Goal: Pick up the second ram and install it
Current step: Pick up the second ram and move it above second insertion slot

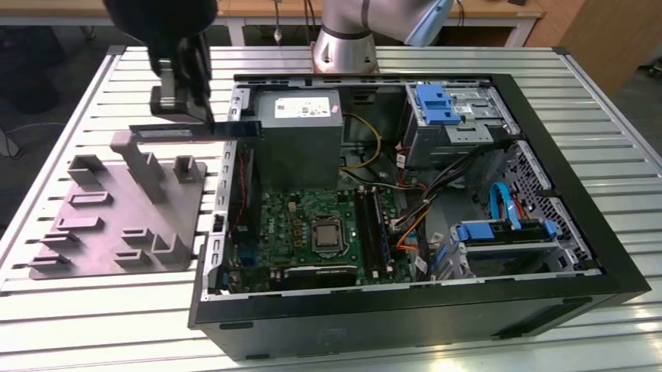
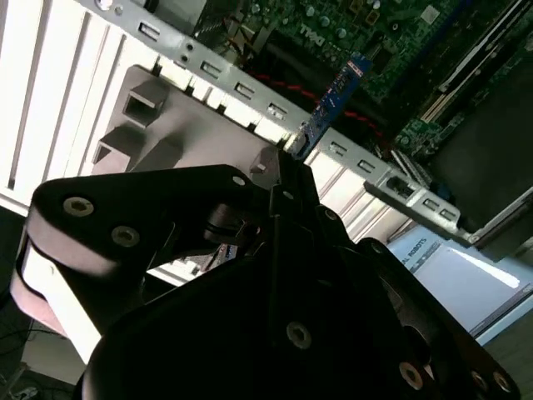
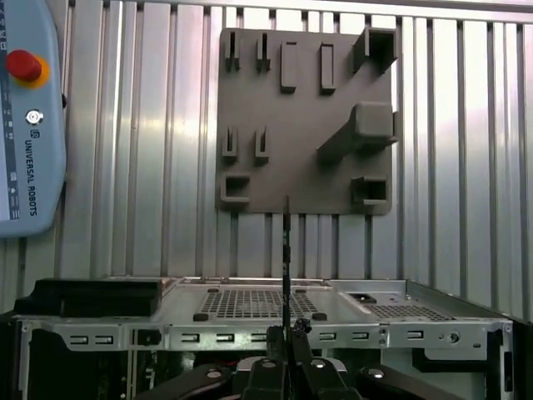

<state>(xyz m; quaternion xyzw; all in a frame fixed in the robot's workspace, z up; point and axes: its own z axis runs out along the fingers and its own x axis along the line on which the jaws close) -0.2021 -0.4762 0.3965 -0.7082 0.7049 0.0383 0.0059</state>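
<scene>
My gripper (image 1: 184, 113) hangs over the table just off the case's rim, on the exterior view's left, above the grey fixture (image 1: 114, 209). It is shut on the second ram (image 1: 197, 131), a long dark stick held level, one end reaching over the case rim. In the second wrist view the fingers (image 2: 287, 196) pinch the ram (image 2: 333, 92), which points toward the green board (image 2: 375, 33). The first wrist view catches the ram (image 3: 286, 250) edge-on as a thin line above the fingers (image 3: 275, 367). The board's long black slots (image 1: 370, 225) lie beside the processor socket (image 1: 327, 234).
The open computer case (image 1: 579, 232) holds a power supply (image 1: 300, 132), blue drive bays (image 1: 445, 105) and loose cables (image 1: 435, 201). The grey fixture (image 3: 308, 125) has raised posts and pockets. A teach pendant (image 3: 25, 117) lies on the slatted table (image 1: 62, 310). The arm's base (image 1: 346, 46) stands behind the case.
</scene>
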